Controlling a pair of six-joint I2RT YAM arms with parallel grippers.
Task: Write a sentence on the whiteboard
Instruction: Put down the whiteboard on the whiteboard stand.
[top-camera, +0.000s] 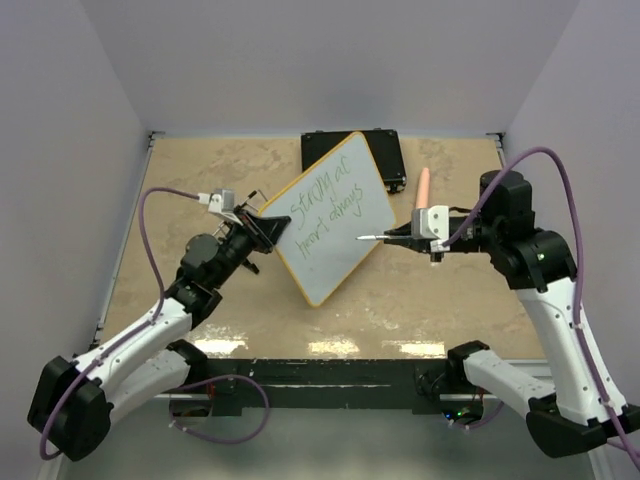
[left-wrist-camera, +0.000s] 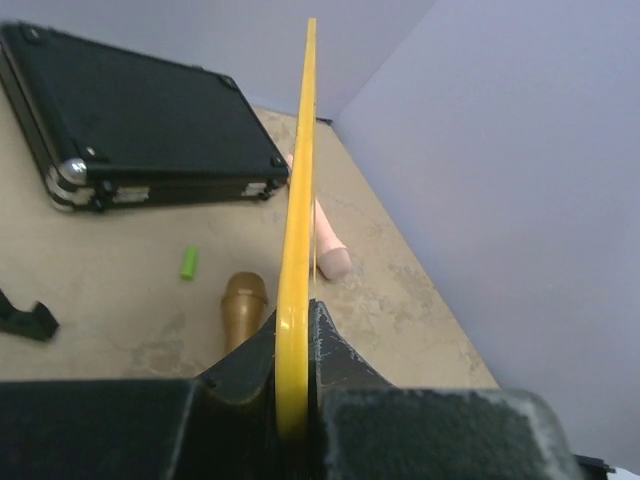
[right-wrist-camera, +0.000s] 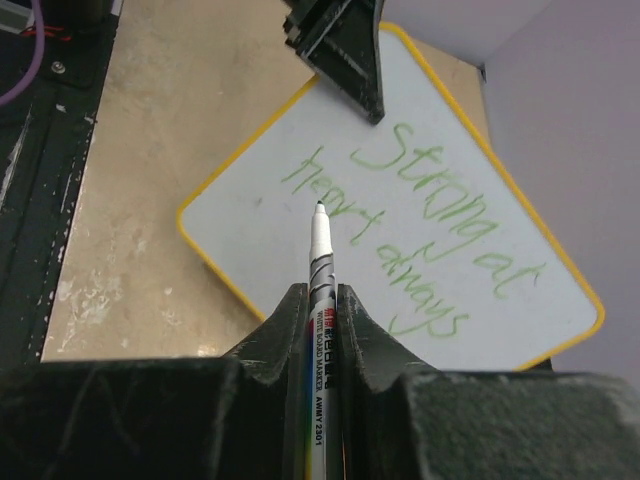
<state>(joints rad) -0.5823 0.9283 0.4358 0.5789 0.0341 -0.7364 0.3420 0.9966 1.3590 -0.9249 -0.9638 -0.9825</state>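
Right wrist view: my right pincer (right-wrist-camera: 320, 300) is pinched on a marker (right-wrist-camera: 319, 240), its tip aimed at the whiteboard (right-wrist-camera: 250, 230) beside the green sentence (right-wrist-camera: 420, 230) (two lines, seemingly finished). My left pincer (left-wrist-camera: 295, 335) clamps the whiteboard's yellow rim and holds it tilted off the table (top-camera: 420, 300) toward the pen, I judge to give the strokes a steady face. Behind it lies a black case (left-wrist-camera: 140, 110), lid shut, contents hidden.
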